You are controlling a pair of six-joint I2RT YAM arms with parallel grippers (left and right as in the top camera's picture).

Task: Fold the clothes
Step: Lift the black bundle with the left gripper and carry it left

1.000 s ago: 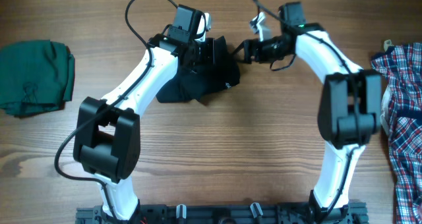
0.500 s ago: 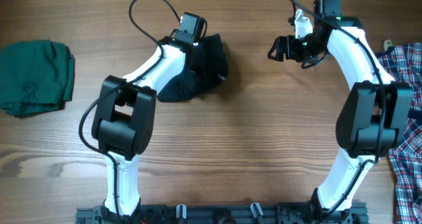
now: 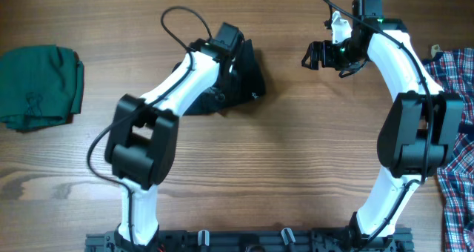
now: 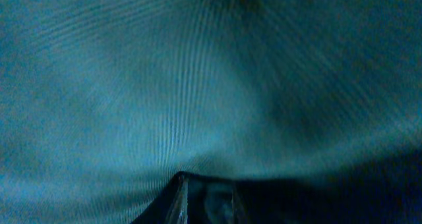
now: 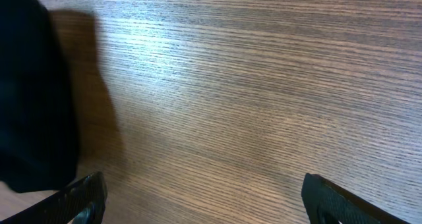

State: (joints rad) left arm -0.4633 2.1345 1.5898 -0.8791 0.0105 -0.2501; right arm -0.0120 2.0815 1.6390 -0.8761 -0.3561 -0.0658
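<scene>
The clothes, a black shirt (image 3: 241, 85), lie bunched in a heap at the table's far middle. My left gripper (image 3: 238, 53) is pressed into the heap's middle. In the left wrist view dark fabric (image 4: 198, 85) fills the frame, its creases running together at one fingertip (image 4: 191, 197); the jaws are still part open at the cloth. My right gripper (image 3: 315, 55) hovers to the right of the heap, apart from it, open and empty. In the right wrist view that gripper (image 5: 211, 204) is spread wide over bare wood, with the shirt's edge (image 5: 30, 85) at the left.
A folded dark green garment (image 3: 37, 85) lies at the far left. A red-white-blue plaid shirt (image 3: 453, 126) hangs over the right edge of the table. Bare wood (image 3: 296, 156) lies between the arms and towards the front.
My left gripper has come down and towards the front, and the black heap has stayed roughly in place. The right gripper left the shirt, drew back to the right, opened wider, then stayed put.
</scene>
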